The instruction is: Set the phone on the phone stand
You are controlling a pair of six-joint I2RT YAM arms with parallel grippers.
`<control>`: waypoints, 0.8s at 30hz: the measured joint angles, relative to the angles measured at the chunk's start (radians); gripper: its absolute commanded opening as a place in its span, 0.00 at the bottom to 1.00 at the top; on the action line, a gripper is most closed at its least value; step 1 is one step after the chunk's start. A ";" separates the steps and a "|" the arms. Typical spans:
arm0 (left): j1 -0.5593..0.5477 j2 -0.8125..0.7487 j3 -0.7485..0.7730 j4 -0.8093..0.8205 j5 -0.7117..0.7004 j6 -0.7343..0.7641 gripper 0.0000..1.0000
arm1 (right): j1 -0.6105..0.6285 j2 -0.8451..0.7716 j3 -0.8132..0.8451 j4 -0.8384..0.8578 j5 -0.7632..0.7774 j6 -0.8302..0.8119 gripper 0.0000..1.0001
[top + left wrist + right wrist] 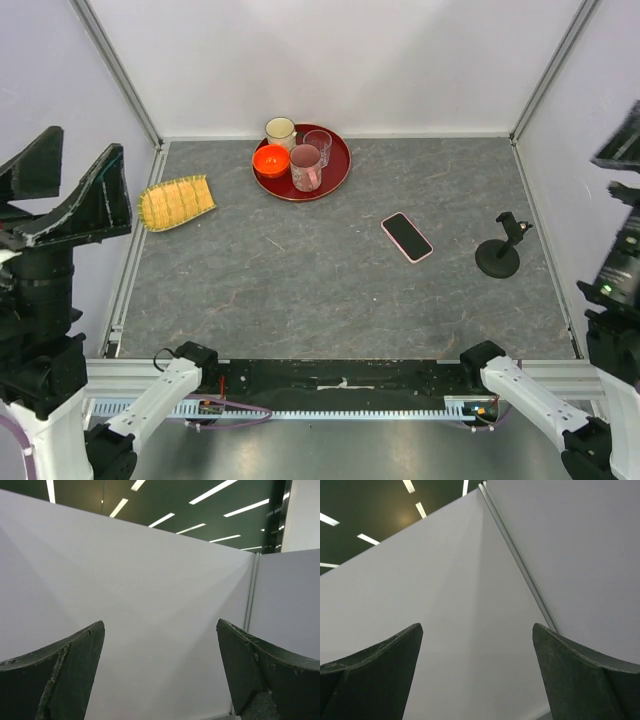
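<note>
The phone, black screen up in a pale pink case, lies flat on the grey table right of centre. The black phone stand stands upright to its right, a short gap away. My left gripper is raised high at the left edge, open and empty, far from both. My right gripper is raised at the right edge, partly cut off by the frame. In the wrist views both grippers, the left and the right, point at the white walls with jaws wide apart and nothing between them.
A red tray at the back centre holds a cream mug, an orange bowl, a pink mug and a clear glass. A yellow woven mat lies at the left. White walls enclose the table.
</note>
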 measured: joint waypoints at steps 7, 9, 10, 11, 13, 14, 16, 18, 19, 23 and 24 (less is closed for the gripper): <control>0.001 0.078 -0.078 -0.024 0.104 -0.086 1.00 | 0.000 0.122 -0.043 -0.165 0.001 0.129 0.98; 0.001 0.134 -0.106 -0.051 0.160 -0.105 1.00 | 0.000 0.165 -0.069 -0.225 -0.027 0.165 0.98; 0.001 0.161 -0.126 -0.069 0.188 -0.111 1.00 | 0.000 0.189 -0.087 -0.258 -0.051 0.182 0.98; 0.001 0.187 -0.159 -0.083 0.215 -0.116 1.00 | 0.000 0.218 -0.112 -0.293 -0.082 0.201 0.98; 0.001 0.212 -0.225 -0.115 0.245 -0.122 1.00 | 0.000 0.254 -0.158 -0.343 -0.132 0.226 0.98; 0.001 0.223 -0.270 -0.127 0.257 -0.125 1.00 | 0.000 0.276 -0.191 -0.366 -0.162 0.239 0.98; 0.001 0.228 -0.359 -0.166 0.269 -0.129 1.00 | 0.001 0.314 -0.255 -0.418 -0.221 0.266 0.98; 0.001 0.228 -0.426 -0.190 0.291 -0.129 1.00 | 0.003 0.344 -0.314 -0.462 -0.270 0.293 0.98; 0.001 0.228 -0.445 -0.195 0.296 -0.129 1.00 | 0.005 0.358 -0.339 -0.478 -0.292 0.306 0.98; 0.001 0.236 -0.498 -0.216 0.340 -0.128 0.98 | 0.005 0.414 -0.386 -0.526 -0.396 0.332 0.98; 0.001 0.243 -0.503 -0.220 0.347 -0.128 0.97 | 0.005 0.436 -0.386 -0.533 -0.417 0.335 0.98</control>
